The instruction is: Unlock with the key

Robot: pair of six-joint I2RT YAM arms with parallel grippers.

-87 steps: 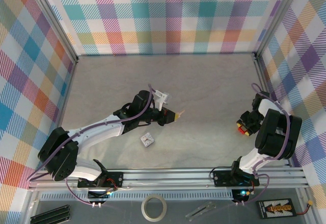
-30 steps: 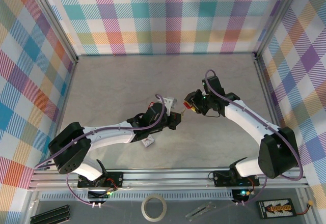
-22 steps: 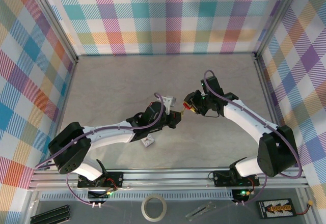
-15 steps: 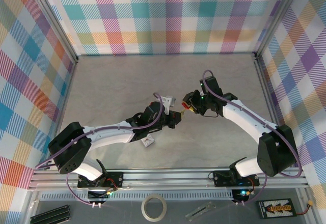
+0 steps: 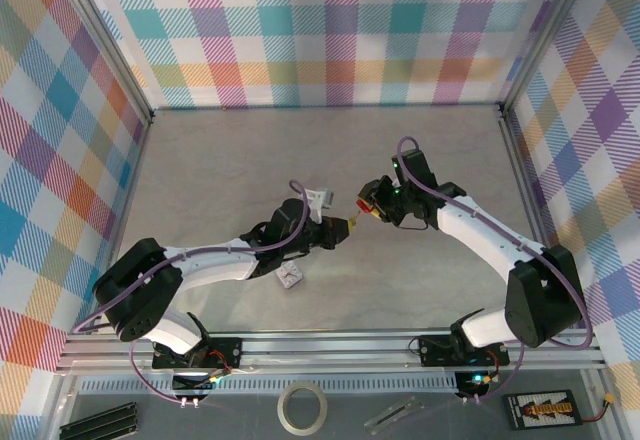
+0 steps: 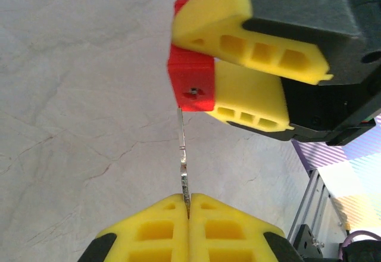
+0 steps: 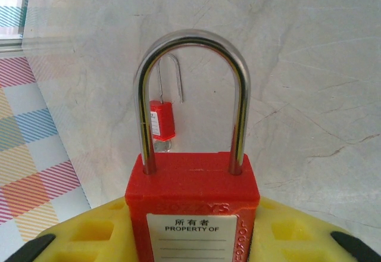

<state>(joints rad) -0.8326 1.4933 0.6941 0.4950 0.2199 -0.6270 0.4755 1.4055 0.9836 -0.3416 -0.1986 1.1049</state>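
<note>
My right gripper [image 5: 368, 205] is shut on a red padlock [image 7: 193, 184] at the table's middle, with the yellow fingers [image 7: 89, 232] clamping the body. Its steel shackle [image 7: 193, 39] sits closed in the body. In the left wrist view the padlock's underside [image 6: 191, 86] faces me, with a small keyhole in it. My left gripper [image 6: 189, 197] is shut on a thin metal key [image 6: 185, 172]. The key points at that underside, and its tip reaches the lower edge, just left of and below the keyhole. Seen from above, the left gripper [image 5: 343, 226] sits just lower left of the right one.
The smaller red padlock [image 7: 162, 119] seen beyond the held one in the right wrist view is only a reflection. A small white object [image 5: 290, 277] lies under the left forearm. Plaid walls and aluminium rails [image 5: 320, 345] enclose the table.
Since the earliest frame the right arm has brought the padlock from the far right to the middle. Over the last second the left wrist shifted slightly left; both grips held.
</note>
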